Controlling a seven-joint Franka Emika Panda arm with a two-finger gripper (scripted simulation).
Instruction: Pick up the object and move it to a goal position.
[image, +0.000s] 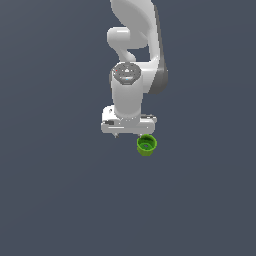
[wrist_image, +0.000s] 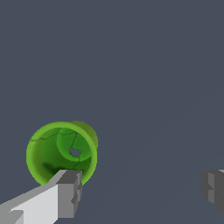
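The object is a small bright green round cup (image: 146, 145) with a darker hollow, standing upright on the grey floor. In the exterior view it sits just below the white gripper (image: 129, 134), toward the exterior view's right end of the hand. The wrist view looks down into the cup (wrist_image: 59, 151). One grey fingertip (wrist_image: 70, 192) overlaps the cup's rim, the other fingertip (wrist_image: 214, 187) is far across, and the gripper (wrist_image: 142, 190) stands open with nothing between its fingers. The cup lies outside the gap, beside one finger.
A plain dark grey floor (image: 60, 200) surrounds the cup. The white arm (image: 132, 60) rises behind the hand in the exterior view. No goal marker shows.
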